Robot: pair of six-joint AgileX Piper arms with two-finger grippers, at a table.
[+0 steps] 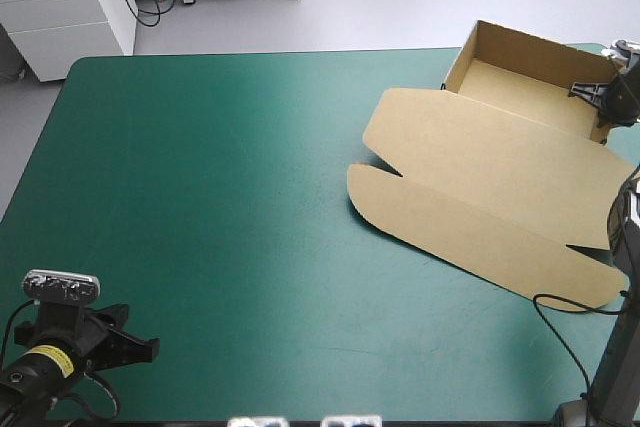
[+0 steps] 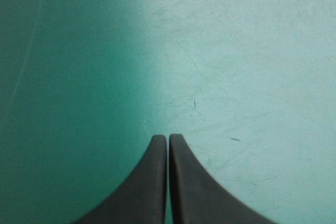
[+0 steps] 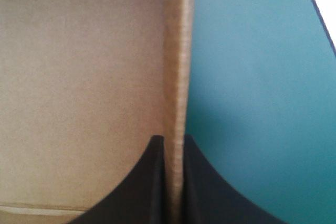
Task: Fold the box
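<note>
The right claw [image 3: 173, 139] pinches one upright wall [image 3: 176, 51] of the box [image 1: 500, 177], a black finger on either side of the thin brown board, all but closed on it. The arm reaches along the surface's right edge to the far right corner, where the box sits. There the raised walls form an open rectangular tray [image 1: 510, 82], its floor plain matte board. The lid [image 1: 470, 207] lies flat on the near side of the tray, creased along its length, with rounded, notched flaps at the ends. Well apart, at the near left corner, the left claw [image 2: 168, 137] points out over the scuffed teal-green cover [image 2: 236, 51] of the surface [image 1: 200, 197], its fingers pressed together in one pointed arch, gripping nothing.
</note>
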